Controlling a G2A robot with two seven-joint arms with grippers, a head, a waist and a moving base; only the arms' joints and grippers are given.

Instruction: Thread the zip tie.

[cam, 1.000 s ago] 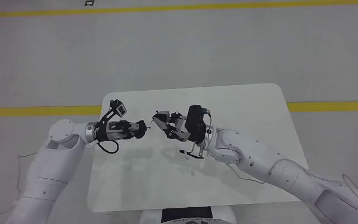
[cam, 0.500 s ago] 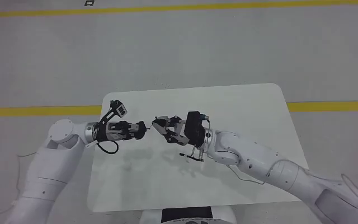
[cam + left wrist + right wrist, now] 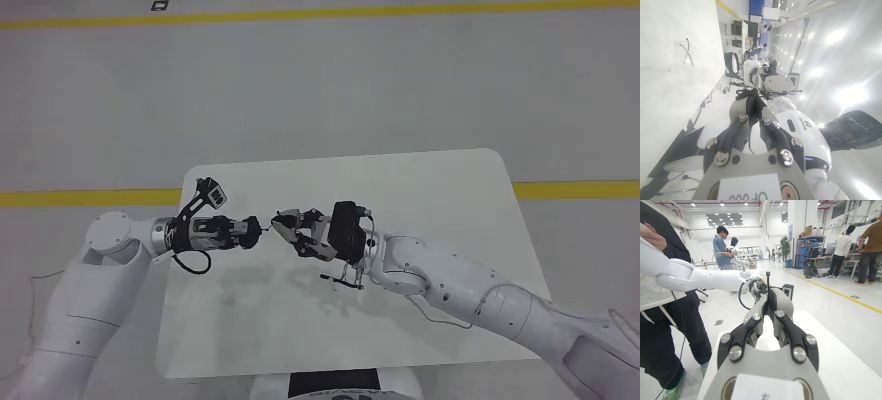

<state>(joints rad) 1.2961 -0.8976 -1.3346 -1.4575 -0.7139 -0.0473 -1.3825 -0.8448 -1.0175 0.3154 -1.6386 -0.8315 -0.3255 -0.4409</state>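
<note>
Surface: white surface [image 3: 430, 190] with rounded corners, standing on a grey floor [image 3: 400, 80] marked with yellow lines [image 3: 300, 14]. The right wrist view looks past it into a bright workshop hall.
Arms: both are over the left half of the surface in the top view, one coming in from each side. The hands point at each other, tips near but with a small gap between them.
Right hand: right hand [image 3: 769, 293] is closed, black pads pinched on the zip tie [image 3: 768, 279].
Zip tie: black and thin, held in the air above the surface. It stands upright out of the right hand's fingertips with the square head at the free top end. The lower strap runs down between the two fingers.
Left hand: left hand [image 3: 753, 94] is closed, pads pressed together around a black strap [image 3: 749, 135].
Black strap: trails back from the left fingertips toward the wrist in a loose curve, off the surface. Can't tell whether it is the other end of the same tie or a separate one.
Hand-to-hand: from the right wrist view the left hand sits just behind the upright tie, roughly level with the strap below the head. Can't tell whether they touch.
Spare ties: two black ties [image 3: 687, 53] lie flat on the surface, crossed in an X, well apart from both hands.
</note>
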